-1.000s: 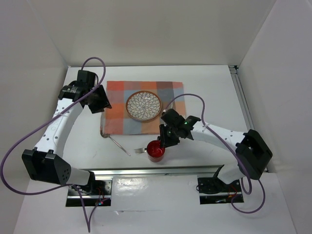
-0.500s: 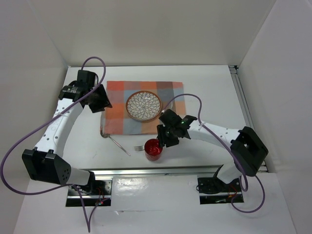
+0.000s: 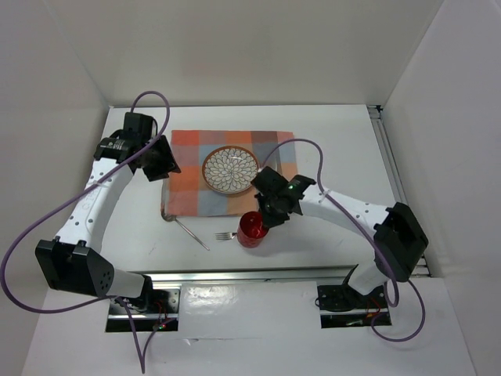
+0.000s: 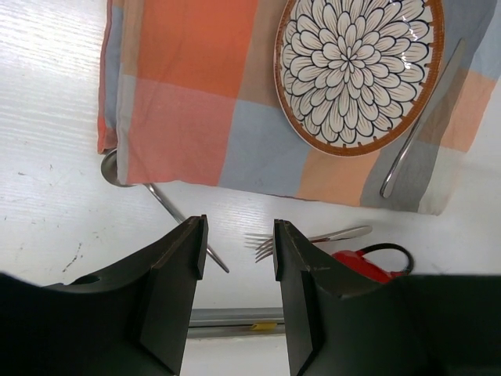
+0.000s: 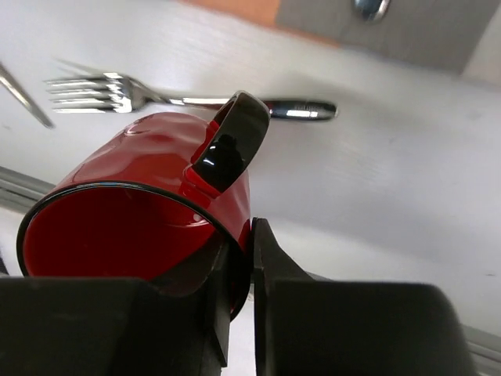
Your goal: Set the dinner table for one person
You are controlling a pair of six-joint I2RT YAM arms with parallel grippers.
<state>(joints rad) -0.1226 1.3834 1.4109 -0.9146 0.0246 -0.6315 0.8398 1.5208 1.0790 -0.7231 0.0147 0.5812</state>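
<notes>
The right gripper (image 5: pixel 241 262), open over the red mug (image 5: pixel 133 172) a second ago, has pinched shut on the mug's wall beside its dark handle. It has drawn the mug, now apparently tipped, closer to the flowered plate (image 3: pixel 231 169) from the near side. The white dinner table (image 3: pixel 337 149) spreads beneath the plate and its checked cloth (image 3: pixel 188 188) on every side. With the cup secured, placing it by the plate looks like the step in hand, while the left gripper (image 4: pixel 239 235) hangs half open and empty left of the plate.
</notes>
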